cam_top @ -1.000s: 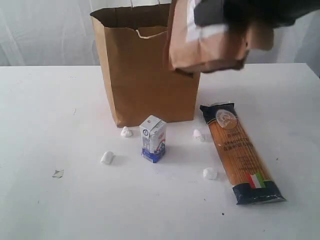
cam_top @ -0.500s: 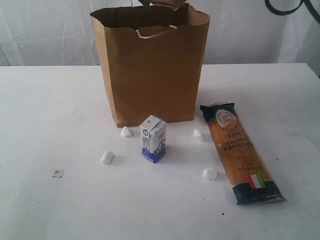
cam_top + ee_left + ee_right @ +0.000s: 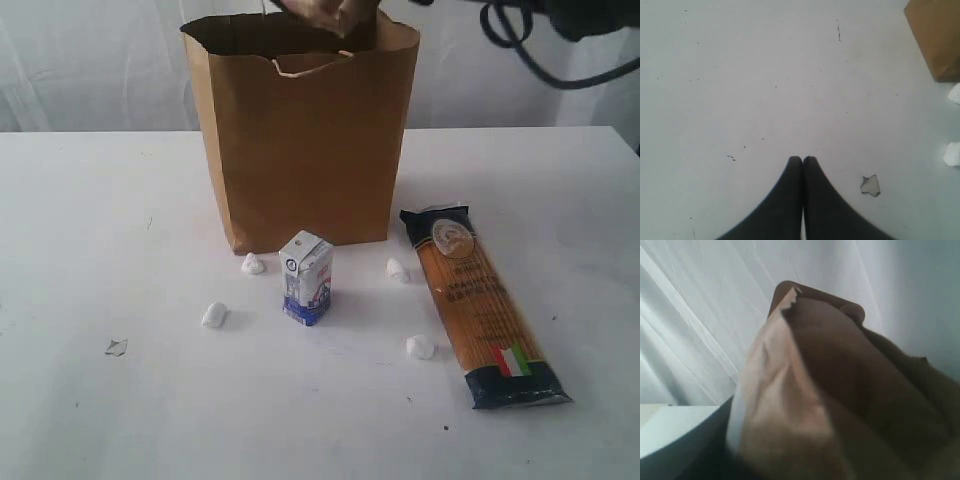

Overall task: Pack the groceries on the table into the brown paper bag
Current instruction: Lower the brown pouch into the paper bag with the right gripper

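Desk count: one brown paper bag (image 3: 300, 140), one small white-blue carton (image 3: 306, 278), one long spaghetti pack (image 3: 482, 305), four white lumps (image 3: 214, 315).
Left hand (image 3: 803, 160): fingers pressed together, empty, above the bare desk (image 3: 100, 220). Right hand: fingers hidden behind the pouch it pinches at the bag's open mouth. The bag stands upright, its top edge crumpled. The carton stands just in front of it, and the spaghetti pack lies flat to its right.

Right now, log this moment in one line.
pouch: held at bag mouth | left gripper: shut | on table: carton, spaghetti
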### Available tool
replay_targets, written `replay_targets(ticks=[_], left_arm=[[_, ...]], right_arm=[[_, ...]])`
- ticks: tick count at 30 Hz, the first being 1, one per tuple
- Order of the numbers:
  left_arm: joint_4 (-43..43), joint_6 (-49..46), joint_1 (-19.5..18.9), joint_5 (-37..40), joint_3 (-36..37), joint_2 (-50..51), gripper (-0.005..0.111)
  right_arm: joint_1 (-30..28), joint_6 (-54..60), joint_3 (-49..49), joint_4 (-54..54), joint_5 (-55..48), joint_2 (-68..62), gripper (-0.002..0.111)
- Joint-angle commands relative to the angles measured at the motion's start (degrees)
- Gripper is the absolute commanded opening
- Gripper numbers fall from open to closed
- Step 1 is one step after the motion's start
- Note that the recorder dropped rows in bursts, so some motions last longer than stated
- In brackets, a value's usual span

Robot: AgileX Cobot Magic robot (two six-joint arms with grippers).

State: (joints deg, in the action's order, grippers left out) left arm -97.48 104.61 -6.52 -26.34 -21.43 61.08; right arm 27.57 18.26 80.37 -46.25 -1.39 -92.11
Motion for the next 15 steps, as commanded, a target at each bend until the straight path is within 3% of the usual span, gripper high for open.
replay_targets(ticks=[1, 10, 15], left_arm=[[-0.4, -1.6, -0.1, -2.6, 0.4, -0.5, 0.000], [-0.4, -1.6, -0.1, -3.2, 0.4, -0.5, 0.000], [-0.4, -1.7, -0.1, -3.9, 0.4, -0.5, 0.000]], right_arm=[[0.5, 1.0, 0.9, -0.2, 7.0, -1.2, 0.000], [3.1, 1.0, 4.3, 2.2, 14.7, -5.6, 0.000], [4.0, 0.8, 5.1, 9.1, 21.1, -9.1, 0.000]])
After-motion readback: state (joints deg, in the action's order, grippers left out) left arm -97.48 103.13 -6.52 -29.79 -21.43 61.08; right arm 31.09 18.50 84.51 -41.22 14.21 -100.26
